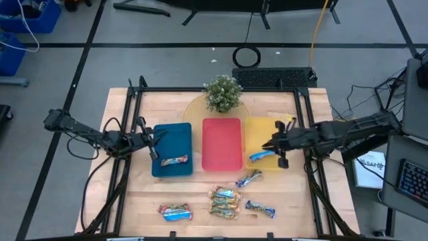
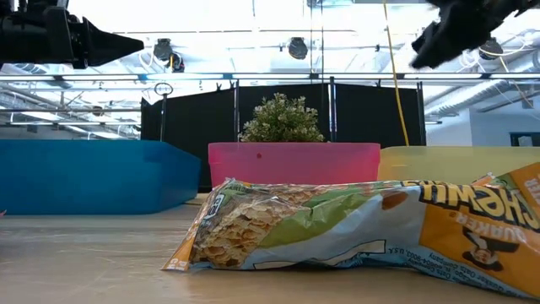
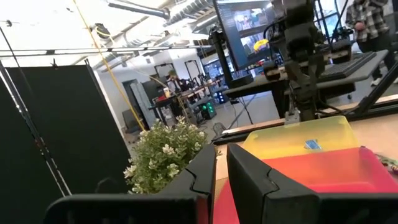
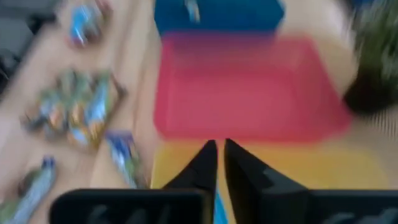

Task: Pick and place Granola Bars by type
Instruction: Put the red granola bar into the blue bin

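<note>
High view: right gripper (image 1: 273, 148) hangs over the yellow tray (image 1: 261, 131), fingers pinched together, empty; a blue bar (image 1: 261, 156) lies in that tray. Left gripper (image 1: 151, 142), fingers nearly closed, empty, hovers over the blue tray (image 1: 175, 137) holding another bar (image 1: 174, 161). Several bars (image 1: 225, 203) lie on the tabletop (image 1: 297, 197) near the red tray (image 1: 221, 140).

Overhead, table-level, two wrist views

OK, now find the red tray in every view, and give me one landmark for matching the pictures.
High view: red tray at table centre, between the blue tray and yellow tray.
Low view: red tray mid-picture, behind the near bar.
Left wrist view: red tray beyond the fingers.
Right wrist view: red tray ahead of the fingers.
Landmark: the potted plant behind the red tray.
</note>
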